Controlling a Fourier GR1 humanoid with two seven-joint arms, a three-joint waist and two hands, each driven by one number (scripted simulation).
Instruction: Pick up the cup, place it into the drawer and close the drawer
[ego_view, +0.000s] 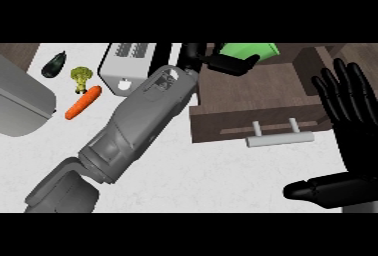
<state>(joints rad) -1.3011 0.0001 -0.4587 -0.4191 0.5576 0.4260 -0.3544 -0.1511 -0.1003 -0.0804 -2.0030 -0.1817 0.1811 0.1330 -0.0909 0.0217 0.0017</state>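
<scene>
A green cup (255, 49) shows at the top of the head view, over the back of the open brown drawer (251, 97). My left hand (218, 62) is at the cup's left side with its fingers curled round it, and it hides part of the cup. The left forearm (140, 125) slants up from the lower left across the white counter. The drawer's front panel carries a pale bar handle (277, 138). At the right edge my right hand (345, 187) rests open, fingers up, apart from the drawer's handle.
A silver toaster (127, 64) stands just left of my left hand. Further left lie a dark eggplant (54, 65), a broccoli floret (80, 76) and a carrot (83, 102). A large grey rounded vessel (22, 107) fills the left edge.
</scene>
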